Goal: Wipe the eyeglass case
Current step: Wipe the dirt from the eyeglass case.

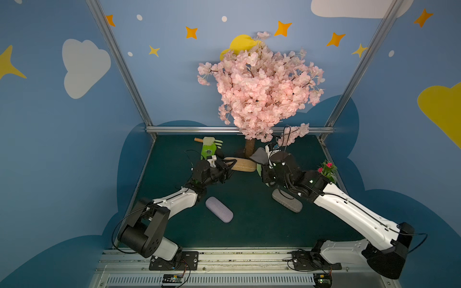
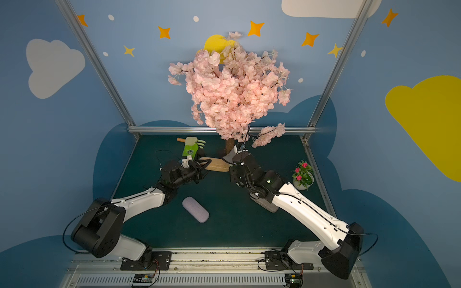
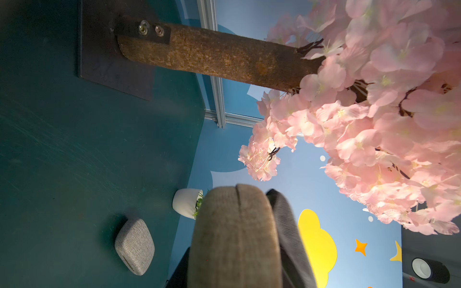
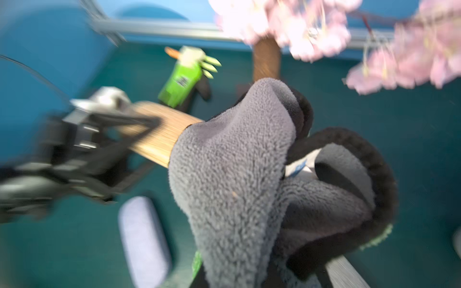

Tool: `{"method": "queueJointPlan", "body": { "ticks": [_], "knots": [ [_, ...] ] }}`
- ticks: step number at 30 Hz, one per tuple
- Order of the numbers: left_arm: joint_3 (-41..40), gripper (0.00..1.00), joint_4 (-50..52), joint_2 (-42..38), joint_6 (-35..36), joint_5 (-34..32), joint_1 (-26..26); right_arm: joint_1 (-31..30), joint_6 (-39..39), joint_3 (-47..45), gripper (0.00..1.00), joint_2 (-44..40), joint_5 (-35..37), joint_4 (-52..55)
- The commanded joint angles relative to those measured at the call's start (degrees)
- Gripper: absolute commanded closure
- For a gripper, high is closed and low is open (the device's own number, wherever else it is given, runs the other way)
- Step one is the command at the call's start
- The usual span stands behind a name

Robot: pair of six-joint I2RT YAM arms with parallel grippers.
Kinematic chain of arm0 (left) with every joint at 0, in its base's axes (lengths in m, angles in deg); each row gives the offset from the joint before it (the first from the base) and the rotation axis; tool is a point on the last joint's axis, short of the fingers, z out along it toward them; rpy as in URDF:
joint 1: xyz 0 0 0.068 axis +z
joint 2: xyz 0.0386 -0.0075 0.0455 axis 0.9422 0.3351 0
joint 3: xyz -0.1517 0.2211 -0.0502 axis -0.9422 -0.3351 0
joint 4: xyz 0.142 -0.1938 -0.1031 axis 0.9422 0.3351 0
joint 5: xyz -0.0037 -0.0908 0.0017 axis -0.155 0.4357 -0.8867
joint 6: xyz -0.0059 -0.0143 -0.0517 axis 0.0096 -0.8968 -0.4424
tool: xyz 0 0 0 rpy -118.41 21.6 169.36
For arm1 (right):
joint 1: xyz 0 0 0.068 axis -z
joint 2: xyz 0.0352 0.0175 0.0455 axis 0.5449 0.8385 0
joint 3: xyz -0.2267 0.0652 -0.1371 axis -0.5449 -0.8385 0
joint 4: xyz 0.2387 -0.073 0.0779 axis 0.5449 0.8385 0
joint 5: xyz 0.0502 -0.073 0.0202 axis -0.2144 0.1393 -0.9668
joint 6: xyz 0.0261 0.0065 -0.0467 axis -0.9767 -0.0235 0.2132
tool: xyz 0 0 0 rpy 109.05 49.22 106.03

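Top views show us a dark green table (image 1: 249, 229) with a pink blossom tree (image 1: 259, 84) at its far edge. Before the trunk (image 1: 250, 147), our left gripper (image 1: 228, 166) is clamped on one end of the tan eyeglass case (image 1: 243, 165), held off the table. Our right gripper (image 1: 261, 163) clenches a grey cloth (image 1: 258, 155) draped over the case's other end. A lavender case (image 1: 219, 209) and a grey case (image 1: 289, 205) lie nearer the front edge.

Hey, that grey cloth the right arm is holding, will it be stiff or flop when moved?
Probably floppy: the grey cloth hangs in loose folds and drapes over the end of the tan case. Its fuzzy pile suggests it would drag on surfaces rather than slip. It looks light, so it may swing.
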Motion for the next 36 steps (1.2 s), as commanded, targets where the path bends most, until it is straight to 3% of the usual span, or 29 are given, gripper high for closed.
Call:
{"method": "queueJointPlan", "body": {
  "ticks": [1,9,17,21,27,32,36],
  "knots": [
    [3.2,0.97,-2.7,1.0,-0.4,2.4,-0.9,-3.2,-2.8,2.6,1.0,3.0,-1.5,-4.3],
    [6.3,0.97,-9.5,4.9,-2.3,3.8,-4.3,-2.5,-7.3,2.7,1.0,9.8,-1.0,-7.5],
    [6.4,0.97,-15.2,6.6,-3.7,6.6,-3.6,9.6,-12.8,-12.7,1.0,2.2,-6.0,-5.5],
    [6.3,0.97,-15.8,7.3,-3.5,7.6,-3.2,13.1,-11.7,-13.4,1.0,-2.2,-6.2,-2.3],
    [6.5,0.97,-12.1,8.2,-0.4,9.4,-3.3,10.5,-11.2,-4.4,1.0,-4.4,-9.3,-1.1],
    [10.0,0.97,-10.5,10.4,3.6,13.2,-4.7,3.6,-12.2,1.7,1.0,1.7,-10.7,-6.1],
    [12.0,0.97,-13.4,11.7,4.6,16.7,-5.4,3.9,-14.2,0.9,1.0,5.3,-13.1,-8.5]
  ]
}}
